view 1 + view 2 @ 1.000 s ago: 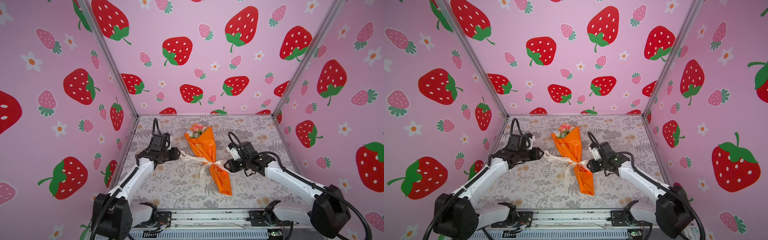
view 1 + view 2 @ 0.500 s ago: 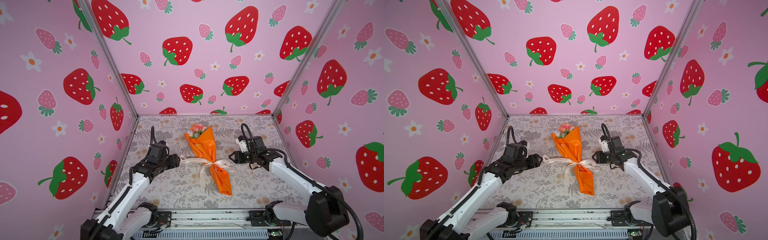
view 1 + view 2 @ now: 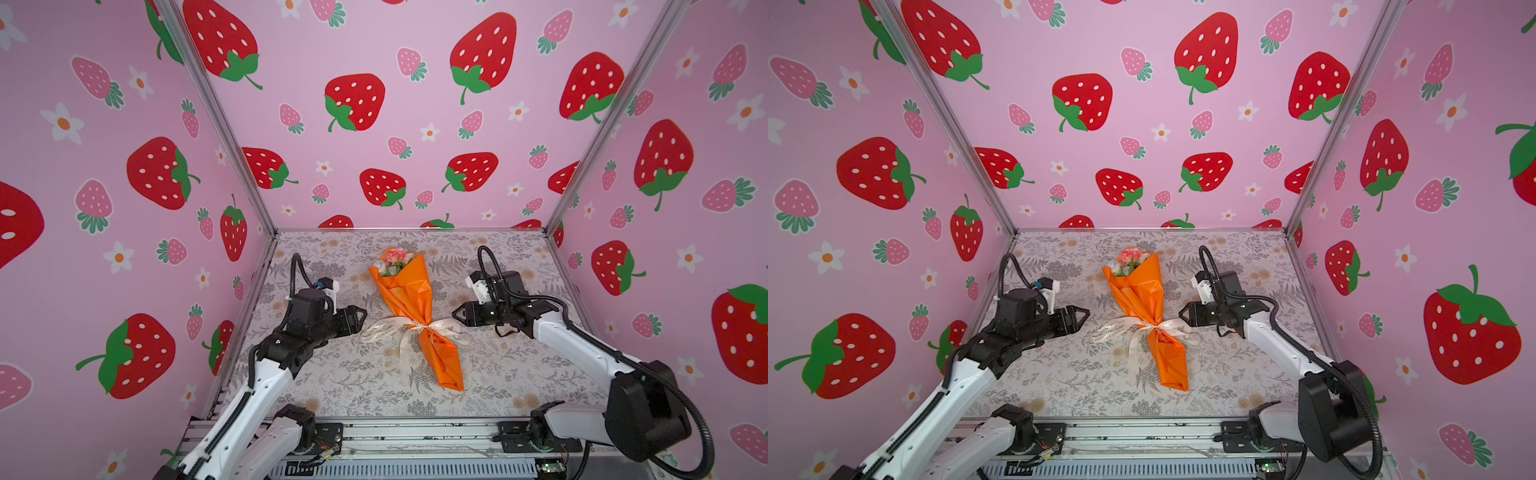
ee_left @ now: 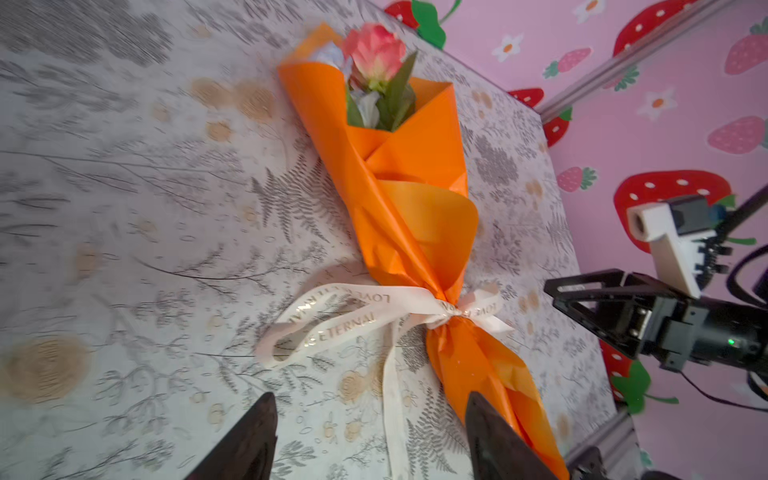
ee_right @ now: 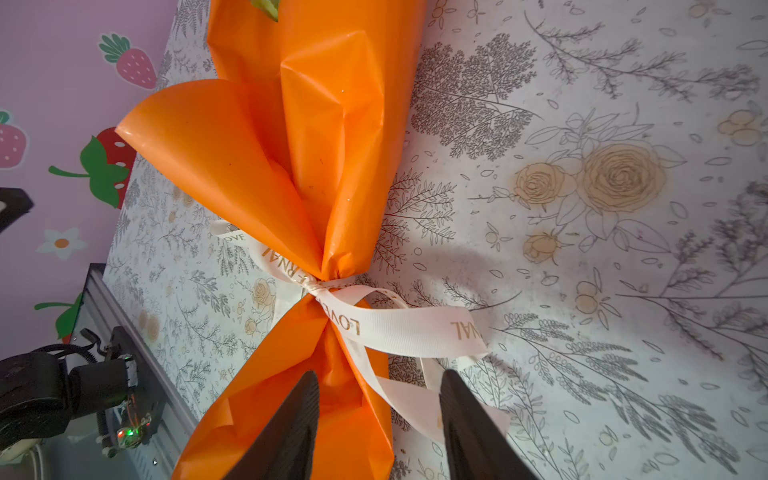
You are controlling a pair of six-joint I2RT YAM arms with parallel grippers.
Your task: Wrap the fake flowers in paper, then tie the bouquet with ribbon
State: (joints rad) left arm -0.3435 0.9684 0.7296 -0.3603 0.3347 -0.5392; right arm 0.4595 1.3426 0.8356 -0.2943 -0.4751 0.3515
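- One bouquet of fake flowers (image 3: 397,262), lying mid-surface (image 3: 332,386), wrapped in orange paper (image 3: 409,297), with a ribbon (image 3: 384,328) knotted at its waist.
- Two claws, left claw (image 3: 362,319) and right claw (image 3: 456,314): both apart, empty, flanking the knot.
- Handling, I judge: light and crushable; I'd grip the waist.
- Room: walled at the back and both sides, walls well apart.

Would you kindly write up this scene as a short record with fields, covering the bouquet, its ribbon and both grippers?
Bouquet: small bunch of fake pink and white roses, lying on the floral-print table
Wrap: orange paper sheet rolled around the bunch
Ribbon: cream printed ribbon, tied in a bow around the wrap's narrow part
Left gripper: open, empty, beside the bow
Right gripper: open, empty, on the bow's other side
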